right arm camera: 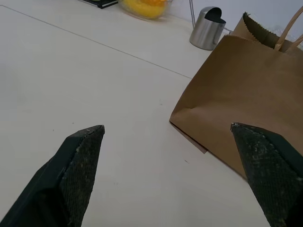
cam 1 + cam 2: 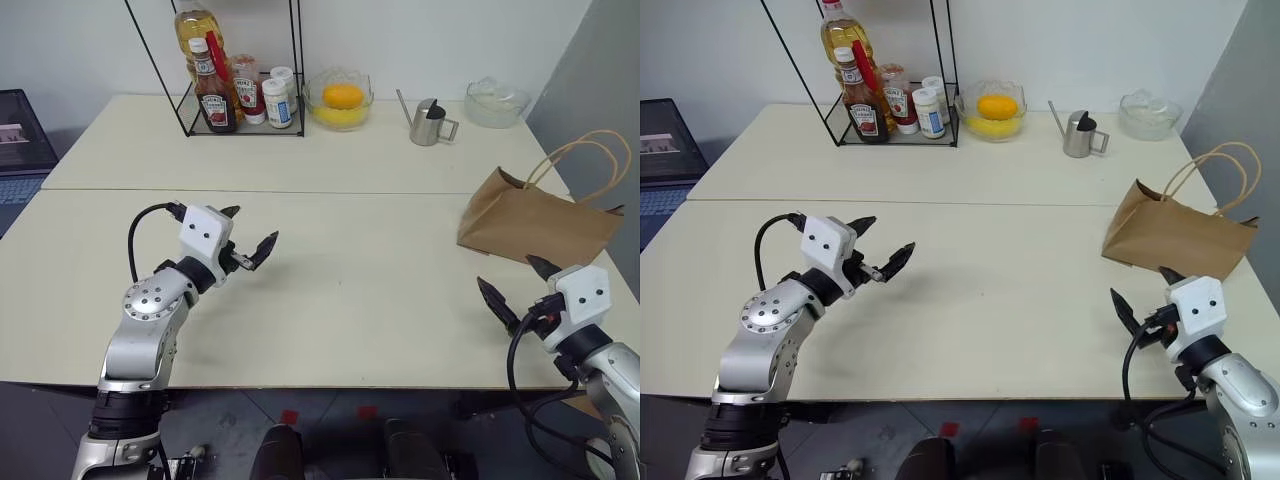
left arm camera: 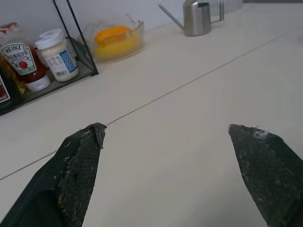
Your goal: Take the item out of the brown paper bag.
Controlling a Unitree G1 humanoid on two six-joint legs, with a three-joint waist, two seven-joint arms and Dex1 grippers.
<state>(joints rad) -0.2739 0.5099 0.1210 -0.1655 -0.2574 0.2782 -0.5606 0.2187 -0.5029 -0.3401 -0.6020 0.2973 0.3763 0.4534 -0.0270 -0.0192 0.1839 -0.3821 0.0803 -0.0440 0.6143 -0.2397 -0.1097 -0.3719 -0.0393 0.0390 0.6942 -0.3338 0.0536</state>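
The bag [image 2: 535, 222], lying just beyond the right gripper [image 2: 518, 286], is hiding whatever is inside it (its mouth is facing away). Far beyond the left gripper [image 2: 248, 232], the oil bottle [image 2: 195, 28] is running off the top edge.
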